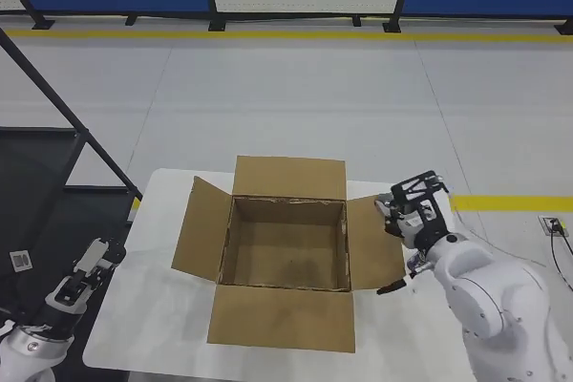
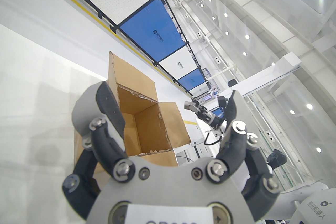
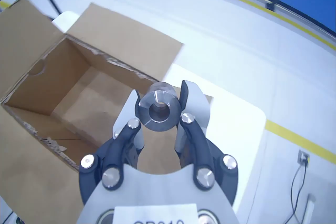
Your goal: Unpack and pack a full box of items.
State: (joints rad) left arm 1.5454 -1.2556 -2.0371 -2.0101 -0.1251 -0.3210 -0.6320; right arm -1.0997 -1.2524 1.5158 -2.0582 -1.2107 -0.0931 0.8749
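Observation:
An open cardboard box (image 1: pixel 285 254) stands in the middle of the white table (image 1: pixel 153 306) with all flaps folded out; its inside looks bare. My right gripper (image 3: pixel 159 101) is shut on a grey metal cylinder (image 3: pixel 159 110) with a bore through it, held above the box's right flap (image 1: pixel 372 241). In the top view that right gripper (image 1: pixel 393 212) hangs at the box's right side. My left gripper (image 2: pixel 168 101) stands open with nothing between its fingers, raised at the table's left edge (image 1: pixel 97 256), facing the box (image 2: pixel 147 120) from a distance.
A black metal frame (image 1: pixel 48 95) and a dark surface stand to the left of the table. A yellow floor line (image 1: pixel 525 202) runs behind the right arm. A cable and wall socket (image 1: pixel 552 226) lie on the floor at the right.

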